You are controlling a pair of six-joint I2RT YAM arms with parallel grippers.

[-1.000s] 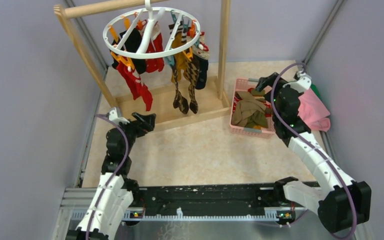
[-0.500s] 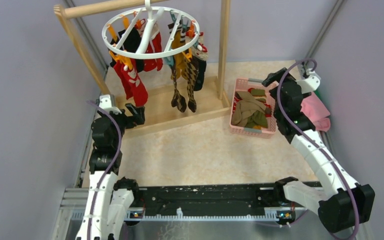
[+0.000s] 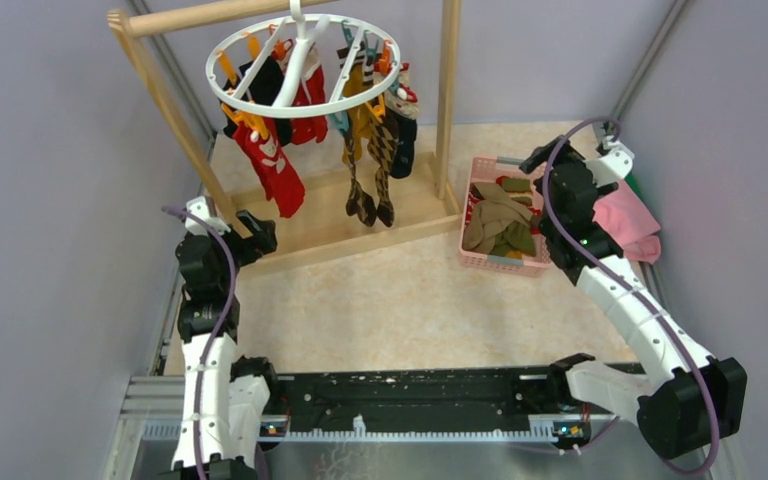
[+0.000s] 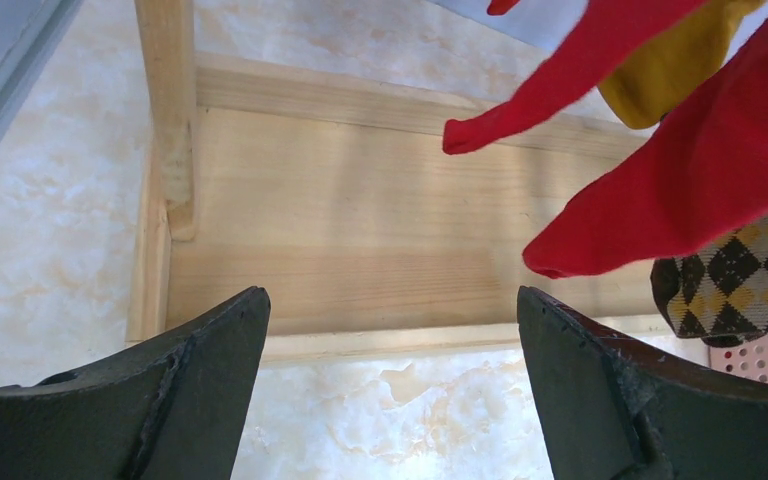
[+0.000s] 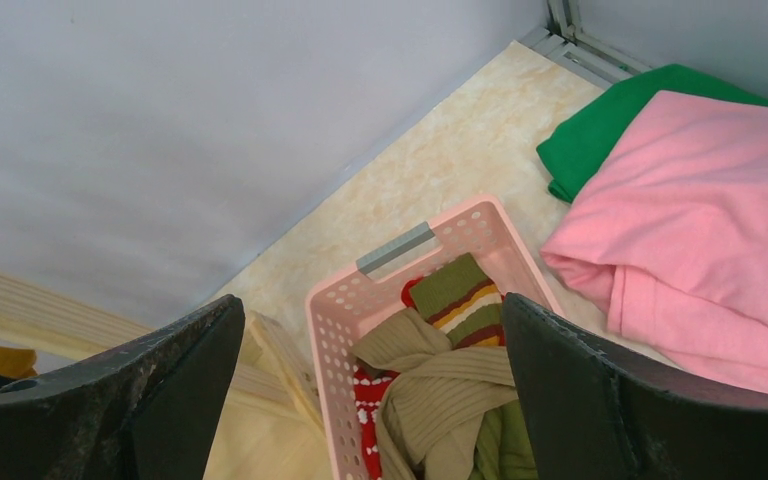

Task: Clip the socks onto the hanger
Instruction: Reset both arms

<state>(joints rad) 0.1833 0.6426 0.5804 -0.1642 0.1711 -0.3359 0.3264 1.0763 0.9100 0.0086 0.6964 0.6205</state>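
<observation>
The white ring hanger (image 3: 305, 65) hangs from the wooden rack's top bar. Several socks are clipped to it: red ones (image 3: 272, 170), a brown argyle pair (image 3: 380, 165) and dark ones behind. More socks (image 3: 500, 220), beige, olive striped and red dotted, lie in a pink basket (image 3: 500, 264). My left gripper (image 3: 258, 232) is open and empty at the rack's front left corner, below the red socks (image 4: 700, 170) and to their left. My right gripper (image 3: 532, 158) hovers open and empty over the basket's far end (image 5: 325, 340), above the socks (image 5: 440, 390).
The wooden rack's base board (image 4: 360, 220) and left post (image 4: 165, 120) stand just ahead of the left gripper. A folded pink cloth (image 5: 700, 230) lies on a green cloth (image 5: 620, 125) right of the basket. Grey walls close in on both sides.
The left arm has swung left, its gripper now at the rack's front left corner. The right gripper rose slightly, then settled over the basket. The hanging socks swayed a little.
</observation>
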